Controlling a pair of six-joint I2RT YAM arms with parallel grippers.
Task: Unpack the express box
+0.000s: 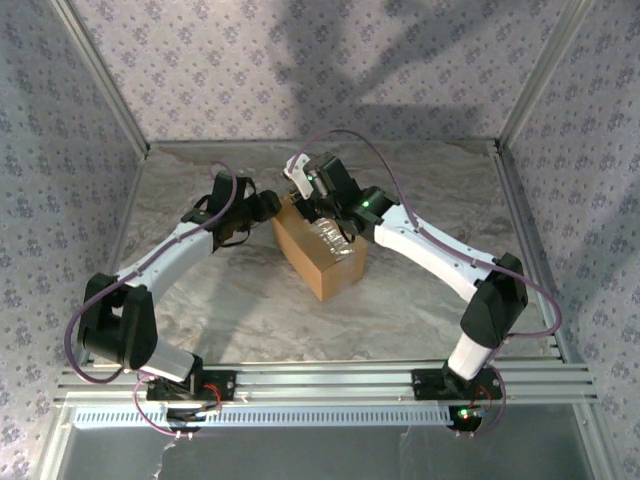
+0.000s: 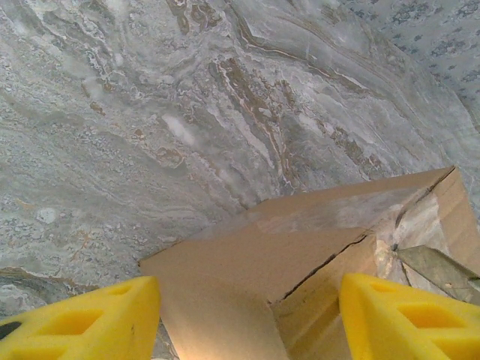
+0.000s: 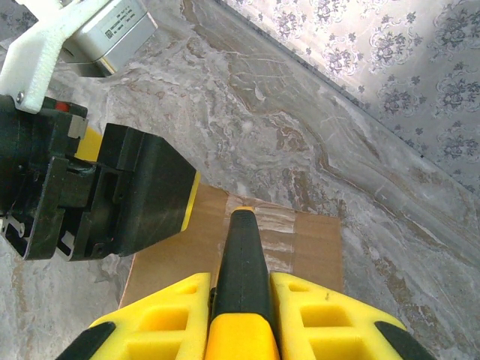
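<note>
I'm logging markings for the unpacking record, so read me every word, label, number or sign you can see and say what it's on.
On the grey module at the top left of the right wrist view: a label with dark print, too small to read.
On the express box: no print on the faces that show.
On the black tool in the right hand: no marking visible.
</note>
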